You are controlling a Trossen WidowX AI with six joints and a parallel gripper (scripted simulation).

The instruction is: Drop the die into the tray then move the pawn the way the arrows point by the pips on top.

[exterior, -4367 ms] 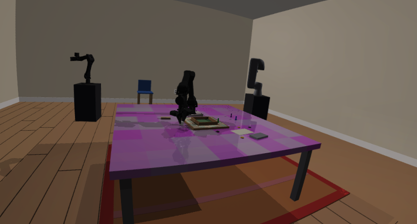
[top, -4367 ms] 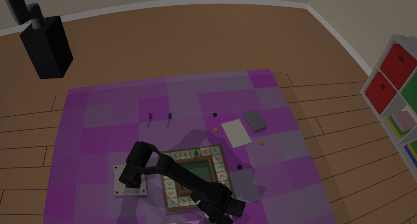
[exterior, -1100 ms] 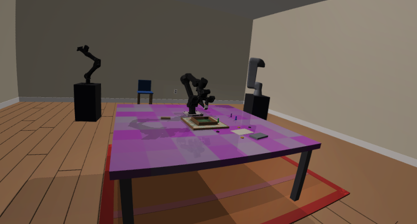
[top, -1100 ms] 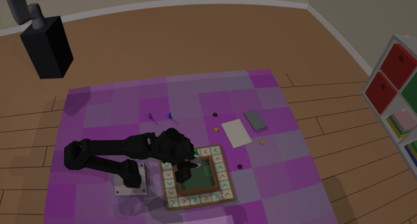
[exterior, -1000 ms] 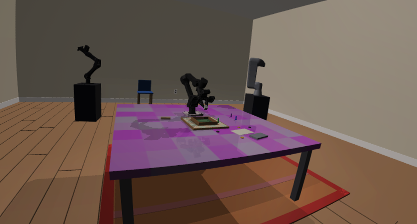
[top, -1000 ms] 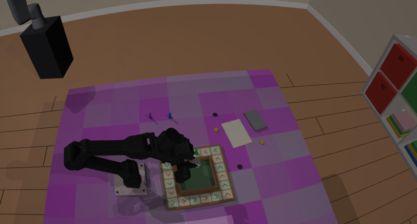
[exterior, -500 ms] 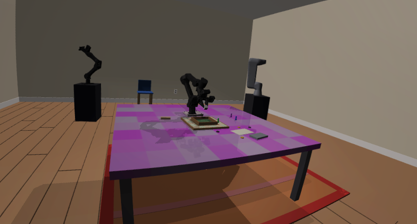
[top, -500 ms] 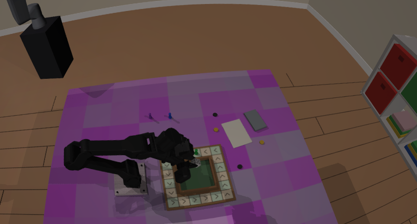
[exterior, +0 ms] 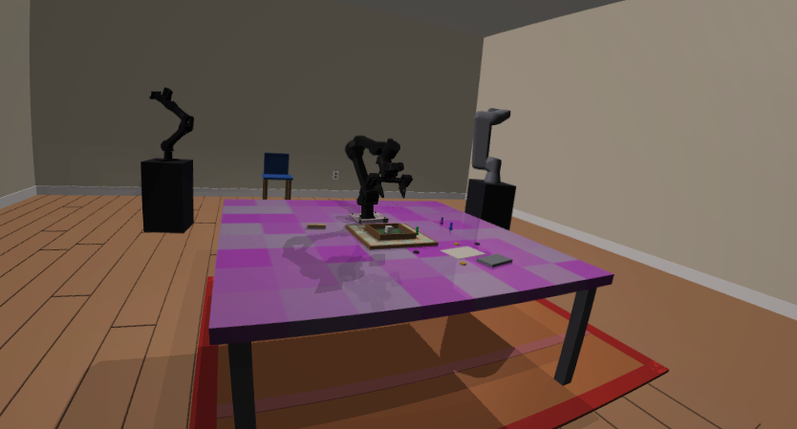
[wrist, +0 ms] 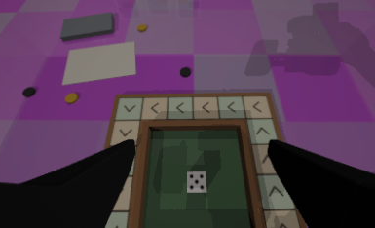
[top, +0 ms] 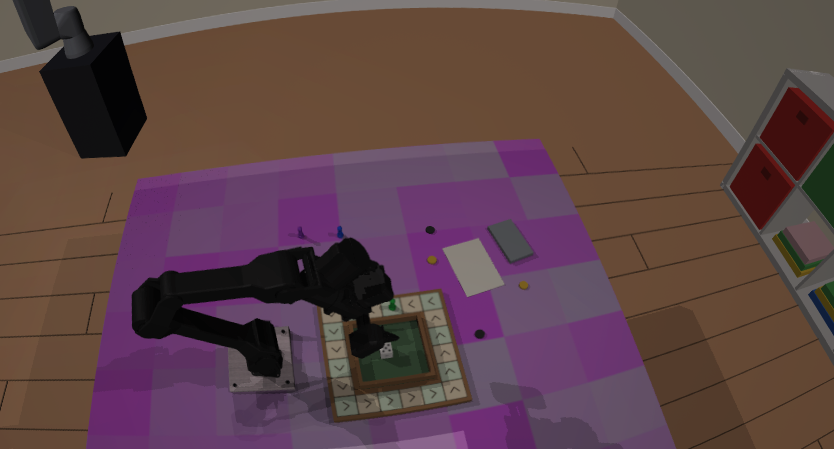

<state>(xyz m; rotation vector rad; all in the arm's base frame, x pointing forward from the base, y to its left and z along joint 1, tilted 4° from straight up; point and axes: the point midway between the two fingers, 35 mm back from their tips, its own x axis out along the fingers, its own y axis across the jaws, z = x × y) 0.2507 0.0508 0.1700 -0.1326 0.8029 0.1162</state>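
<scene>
The white die [top: 386, 349] [exterior: 388, 228] [wrist: 197, 181] is inside the brown-walled dice tray [top: 431, 352] [wrist: 195, 125], with five pips on the face towards the wrist camera. I cannot tell if it is fully still. The tray is in the middle of the board [wrist: 195, 95], ringed by arrow squares. The green pawn [top: 392, 304] [exterior: 416, 230] stands upright on the far row in the top view, two squares left of the right corner; neighbouring arrows point left. It is hidden in the wrist view. My gripper [exterior: 393, 194] [wrist: 201, 146] is open and empty, above the tray.
A purple pawn [top: 300, 232] and a blue pawn [top: 340, 231] stand behind the arm. Beyond the board lie a cream card [top: 473, 267] [wrist: 99, 63], a grey box [top: 510, 241] [wrist: 88, 25], and black and yellow discs. A tan block [exterior: 315, 225] lies left of the board.
</scene>
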